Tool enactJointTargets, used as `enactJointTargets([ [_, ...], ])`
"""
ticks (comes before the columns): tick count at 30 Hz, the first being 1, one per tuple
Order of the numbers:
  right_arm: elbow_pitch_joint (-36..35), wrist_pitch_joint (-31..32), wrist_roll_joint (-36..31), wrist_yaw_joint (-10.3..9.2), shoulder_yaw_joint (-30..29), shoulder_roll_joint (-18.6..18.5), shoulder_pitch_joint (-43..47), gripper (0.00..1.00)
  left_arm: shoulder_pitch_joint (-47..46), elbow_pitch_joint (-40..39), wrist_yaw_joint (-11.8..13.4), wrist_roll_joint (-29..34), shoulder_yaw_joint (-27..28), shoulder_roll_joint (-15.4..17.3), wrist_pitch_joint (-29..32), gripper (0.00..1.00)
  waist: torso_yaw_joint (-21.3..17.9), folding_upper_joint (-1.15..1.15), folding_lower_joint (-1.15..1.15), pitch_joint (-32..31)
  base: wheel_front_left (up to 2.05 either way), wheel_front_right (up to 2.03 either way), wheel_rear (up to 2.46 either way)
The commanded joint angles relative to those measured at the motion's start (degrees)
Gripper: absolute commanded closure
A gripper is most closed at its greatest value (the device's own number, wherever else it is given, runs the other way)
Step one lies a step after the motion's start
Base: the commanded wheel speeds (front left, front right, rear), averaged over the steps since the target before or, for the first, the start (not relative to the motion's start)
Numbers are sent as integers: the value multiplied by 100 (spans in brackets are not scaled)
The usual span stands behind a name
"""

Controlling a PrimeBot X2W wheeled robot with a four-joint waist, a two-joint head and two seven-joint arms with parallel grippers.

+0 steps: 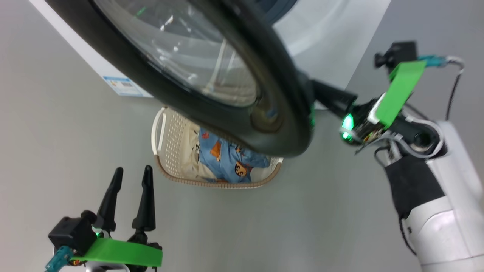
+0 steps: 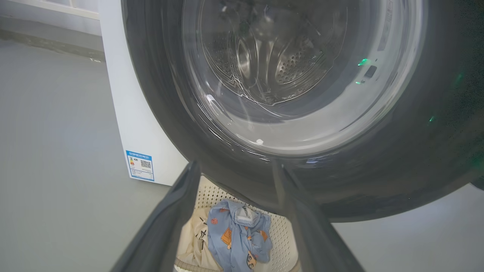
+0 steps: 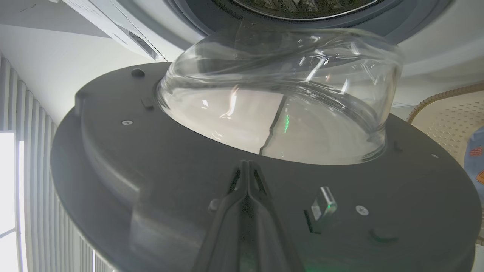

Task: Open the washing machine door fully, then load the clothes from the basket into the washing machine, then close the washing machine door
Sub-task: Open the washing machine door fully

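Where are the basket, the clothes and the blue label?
basket (image 1: 173, 143), head view, perforated left wall.
clothes (image 1: 227, 158), head view, light-blue garment.
blue label (image 2: 140, 165), left wrist view, label middle.

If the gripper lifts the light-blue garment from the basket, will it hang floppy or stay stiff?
Probably floppy: the light-blue garment lies crumpled in the basket. Likely light, as thin cloth. It may drag the cream garment beside it.

the washing machine door (image 1: 227, 124) is hanging over the far right part of the basket (image 1: 170, 139), blocking entry from above there. the near left part is lying uncovered. the floor (image 1: 283, 226) near and left of it is giving free passage.
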Motion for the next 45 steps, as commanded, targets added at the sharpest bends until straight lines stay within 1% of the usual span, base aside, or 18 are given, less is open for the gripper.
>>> enactJointTargets([
  [1,-118,86,25,9,189,205,138,100,92,-85,-12,-58,201,69,-36,0,-52,0,0,-212,0,0,0],
  [8,-105,164,167,9,649,335,496,100,207,-42,-12,-139,199,69,-36,0,-2,0,0,-503,0,0,0],
  [13,-175,170,433,9,1113,358,737,100,277,-36,-13,-197,209,69,-36,0,59,0,0,-658,0,0,0],
  [15,-237,130,581,9,1371,359,826,100,295,-34,-13,-222,212,69,-36,0,91,0,0,-714,0,0,0],
  [16,-237,130,581,9,1371,359,826,100,295,-34,-13,-222,212,69,-36,0,91,0,0,-714,0,0,0],
  [21,-382,-51,865,9,1920,361,944,100,338,-36,-13,-292,230,69,-36,0,153,0,0,-805,0,0,0],
  [25,-436,-221,1019,9,2235,361,967,100,355,-37,-13,-337,207,69,-36,0,208,0,0,-855,0,0,0],
  [39,-528,-649,1392,9,3011,362,1000,100,386,-4,-13,-372,199,69,-36,0,360,0,0,-1013,0,0,0],
  [45,-544,-807,1496,9,3224,362,1017,100,411,11,-13,-382,161,69,-36,0,417,0,0,-1092,0,0,0],
])
